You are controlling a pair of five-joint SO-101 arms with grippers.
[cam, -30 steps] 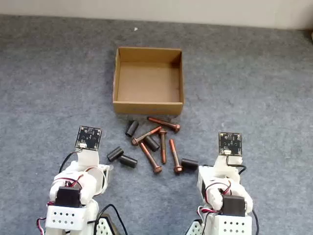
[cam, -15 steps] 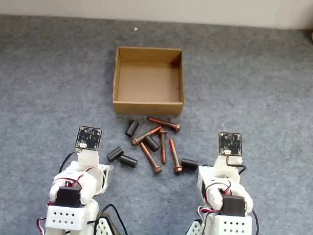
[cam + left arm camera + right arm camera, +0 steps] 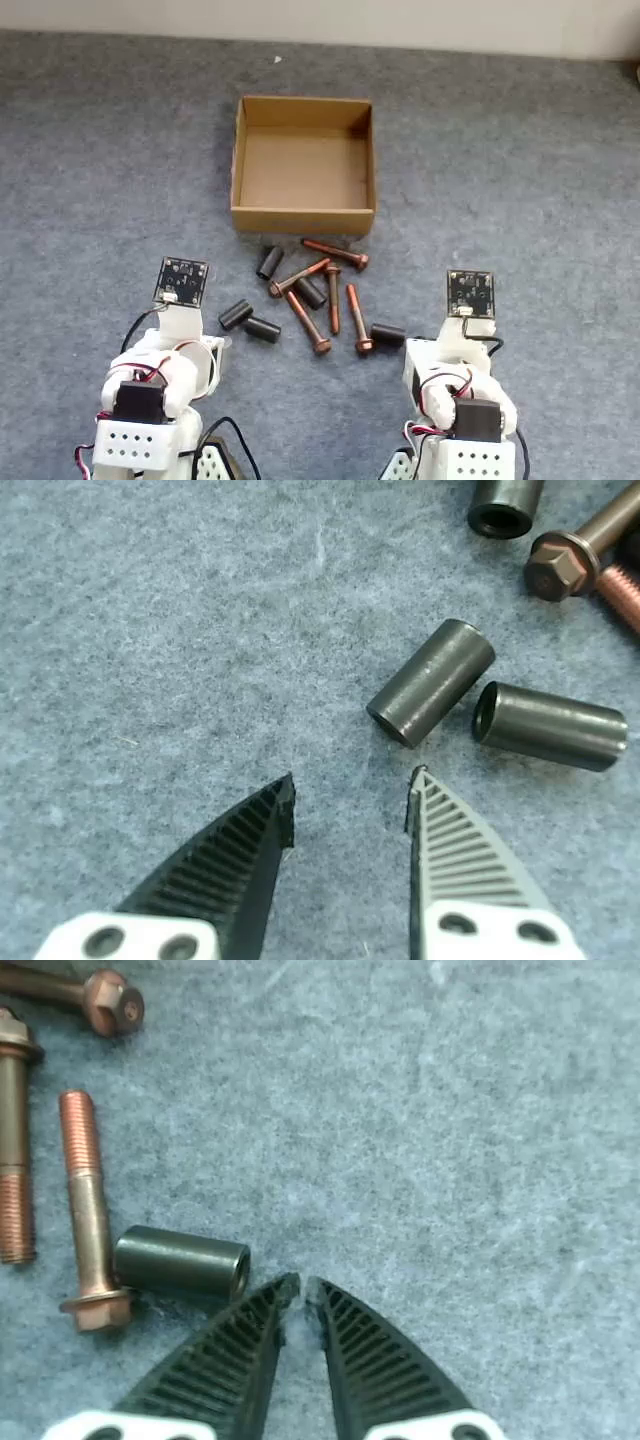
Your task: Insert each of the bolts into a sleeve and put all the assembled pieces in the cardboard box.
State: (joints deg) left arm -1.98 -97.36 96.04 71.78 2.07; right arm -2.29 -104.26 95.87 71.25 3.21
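Note:
Several copper bolts (image 3: 333,298) and several black sleeves (image 3: 264,329) lie scattered on the grey carpet just in front of the cardboard box (image 3: 236,160), which holds nothing. My left gripper (image 3: 352,792) is open above bare carpet, with two sleeves (image 3: 432,680) (image 3: 548,725) lying just past its fingertips. My right gripper (image 3: 302,1288) is shut and holds nothing. Its tips are right beside a sleeve (image 3: 182,1260) that lies against the head of a bolt (image 3: 88,1210). In the high view the left arm (image 3: 170,350) and the right arm (image 3: 460,370) sit at the near edge, either side of the pile.
Grey carpet (image 3: 520,180) covers the whole table, with open room left and right of the box and pile. More bolt heads (image 3: 105,1000) and another sleeve (image 3: 505,502) lie farther from the grippers.

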